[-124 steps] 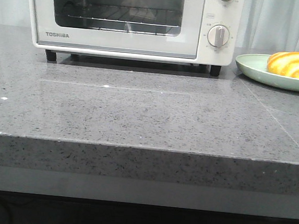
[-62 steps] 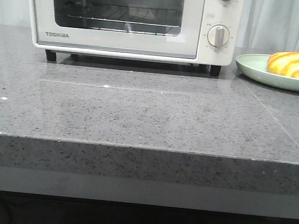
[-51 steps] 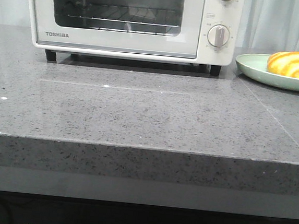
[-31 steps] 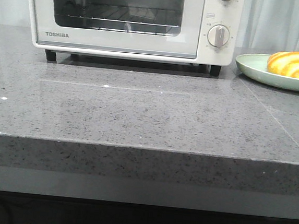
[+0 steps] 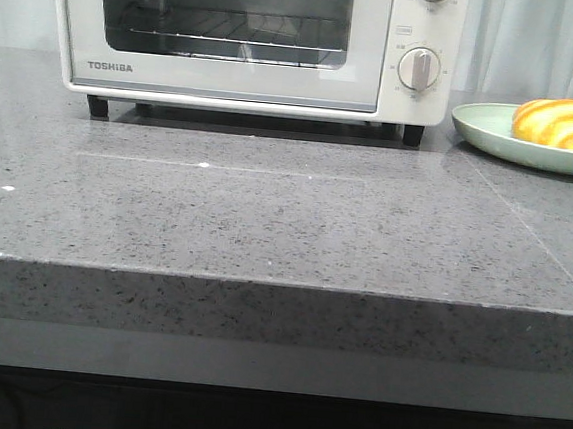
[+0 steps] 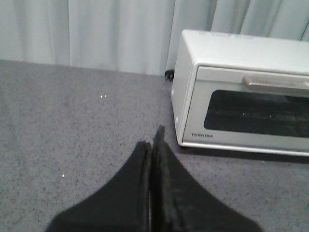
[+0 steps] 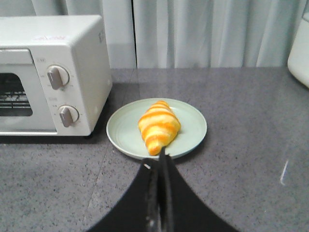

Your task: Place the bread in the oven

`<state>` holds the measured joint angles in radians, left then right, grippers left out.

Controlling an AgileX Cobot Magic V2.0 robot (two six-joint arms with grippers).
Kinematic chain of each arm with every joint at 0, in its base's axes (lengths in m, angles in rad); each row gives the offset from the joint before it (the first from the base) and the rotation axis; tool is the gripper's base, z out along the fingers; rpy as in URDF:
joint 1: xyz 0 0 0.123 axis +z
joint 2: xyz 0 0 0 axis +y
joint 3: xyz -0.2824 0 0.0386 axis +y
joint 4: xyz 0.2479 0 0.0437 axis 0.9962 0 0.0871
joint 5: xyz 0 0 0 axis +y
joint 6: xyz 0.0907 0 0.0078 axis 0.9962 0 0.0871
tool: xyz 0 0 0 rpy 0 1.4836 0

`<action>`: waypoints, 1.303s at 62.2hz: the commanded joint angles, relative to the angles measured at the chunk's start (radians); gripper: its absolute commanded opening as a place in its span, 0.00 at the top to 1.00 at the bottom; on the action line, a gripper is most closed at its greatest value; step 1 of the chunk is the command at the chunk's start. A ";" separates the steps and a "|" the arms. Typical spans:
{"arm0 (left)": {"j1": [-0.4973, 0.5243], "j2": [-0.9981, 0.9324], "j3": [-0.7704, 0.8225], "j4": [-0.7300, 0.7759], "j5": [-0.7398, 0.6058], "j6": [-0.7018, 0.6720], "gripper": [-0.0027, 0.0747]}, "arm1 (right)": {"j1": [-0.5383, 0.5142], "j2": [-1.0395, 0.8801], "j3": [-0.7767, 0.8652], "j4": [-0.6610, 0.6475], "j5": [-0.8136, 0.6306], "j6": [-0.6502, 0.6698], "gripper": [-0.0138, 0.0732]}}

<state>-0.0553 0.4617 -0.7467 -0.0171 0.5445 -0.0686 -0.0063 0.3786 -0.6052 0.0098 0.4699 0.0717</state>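
On the pale green round plate (image 7: 157, 126) sits our glossy striped orange and yellow bread (image 7: 158, 126), to the right of the cream-white toaster oven (image 5: 252, 36) on the grey speckled tabletop (image 5: 266, 223). Our right fingers (image 7: 160, 159) are pressed together and point straight at the bread, which lies just ahead with its long side running toward them. Our left fingers (image 6: 153, 145) are pressed together too, facing the tabletop just left of the oven. We think the right arm is nearer the bread, so it should grab it.

Both end effectors, left (image 6: 151, 145) and right (image 7: 161, 159), fingers pressed together, empty.
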 commanded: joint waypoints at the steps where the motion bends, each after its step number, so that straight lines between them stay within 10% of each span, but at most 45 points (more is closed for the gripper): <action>1: 0.003 0.056 -0.035 -0.002 -0.060 0.004 0.99 | -0.003 0.056 -0.034 0.001 -0.055 -0.009 0.98; 29: 0.003 0.165 -0.031 -0.014 -0.038 0.004 0.99 | -0.003 0.112 -0.031 -0.010 -0.006 -0.010 0.95; 49: -0.044 0.165 -0.031 -0.043 -0.053 0.008 0.99 | -0.003 0.112 -0.031 -0.027 0.002 -0.010 0.17; 81: -0.441 0.370 -0.059 -0.043 -0.545 0.015 0.99 | -0.003 0.112 -0.031 -0.017 0.013 -0.009 0.16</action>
<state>-0.4578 0.7863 -0.7530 -0.0523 0.1541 -0.0544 -0.0063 0.4795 -0.6052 0.0000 0.5474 0.0717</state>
